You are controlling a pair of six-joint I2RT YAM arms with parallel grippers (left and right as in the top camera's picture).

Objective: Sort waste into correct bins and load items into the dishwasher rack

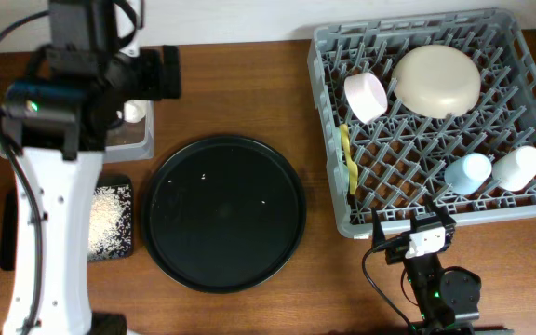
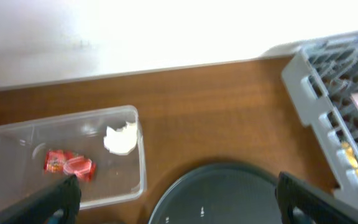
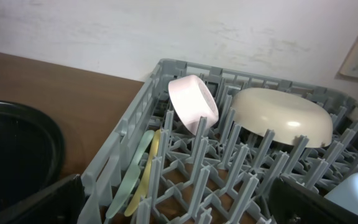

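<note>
The clear tub (image 2: 5, 137) holds the red wrapper (image 2: 70, 163) and the white tissue (image 2: 120, 138). My left gripper (image 2: 179, 205) is open and empty, raised above the tub's right side; in the overhead view it (image 1: 159, 73) is at the top left. The shallow black tray (image 1: 124, 186) holds the rice (image 1: 110, 219). The grey rack (image 1: 342, 223) holds the cream bowl (image 1: 437, 79), pinkish bowl (image 1: 366, 96), blue cup (image 1: 468, 172), white cup (image 1: 519, 167), and yellow utensil (image 1: 347, 160) beside the mint utensil (image 3: 129, 180). My right gripper (image 3: 179, 208) is open and empty at the rack's front edge.
A large round black tray (image 1: 223, 212) lies mid-table between the bins and the rack. The left arm's white body (image 1: 49, 214) stretches along the left side, partly over the bins. A wall runs along the table's far edge.
</note>
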